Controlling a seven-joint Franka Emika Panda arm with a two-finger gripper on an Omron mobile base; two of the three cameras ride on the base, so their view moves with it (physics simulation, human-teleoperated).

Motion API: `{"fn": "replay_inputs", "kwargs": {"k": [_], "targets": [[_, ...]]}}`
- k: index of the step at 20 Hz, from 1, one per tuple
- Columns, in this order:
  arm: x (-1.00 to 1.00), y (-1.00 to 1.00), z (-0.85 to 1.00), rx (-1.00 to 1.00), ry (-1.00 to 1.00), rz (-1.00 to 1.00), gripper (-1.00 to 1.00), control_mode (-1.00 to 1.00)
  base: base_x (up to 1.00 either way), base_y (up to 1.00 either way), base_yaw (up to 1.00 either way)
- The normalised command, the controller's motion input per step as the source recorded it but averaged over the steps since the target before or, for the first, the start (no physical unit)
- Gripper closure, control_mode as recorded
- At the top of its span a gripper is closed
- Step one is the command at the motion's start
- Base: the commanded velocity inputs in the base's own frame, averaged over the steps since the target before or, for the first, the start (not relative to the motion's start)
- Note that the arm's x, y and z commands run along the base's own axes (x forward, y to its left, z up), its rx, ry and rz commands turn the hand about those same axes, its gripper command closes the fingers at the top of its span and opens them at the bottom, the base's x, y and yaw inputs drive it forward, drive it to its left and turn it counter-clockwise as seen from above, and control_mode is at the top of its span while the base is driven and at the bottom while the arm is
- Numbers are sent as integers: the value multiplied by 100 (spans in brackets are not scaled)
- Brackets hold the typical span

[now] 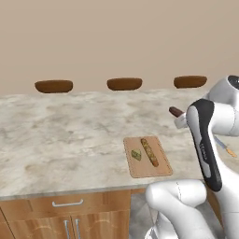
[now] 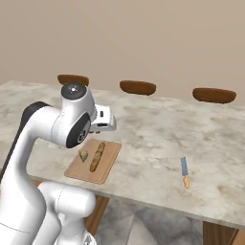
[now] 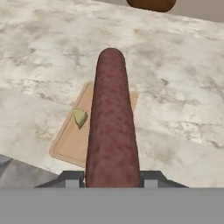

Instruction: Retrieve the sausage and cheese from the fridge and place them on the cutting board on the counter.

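Arm folded up tight: base link bottom centre-right of left base view, dark-striped forearm rising steeply at right side, wrist bent over at top right. In right base view it fills left side, elbow arching at left edge, round wrist joint upper left of centre, hand poking out to right. Gripper (image 3: 112, 178) at bottom centre of hand view, jaws clamped on sausage (image 3: 112, 118), which runs straight up frame.
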Motion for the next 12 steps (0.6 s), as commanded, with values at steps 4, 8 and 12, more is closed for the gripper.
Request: {"fn": "replay_inputs", "kwargs": {"k": [4,8,12], "targets": [[1,31,-48,10,0,-13,100,-100,0,0,0],[28,34,-57,3,7,-20,100,-100,0,0,0],[46,6,-56,0,8,-15,100,-100,0,0,0]]}}
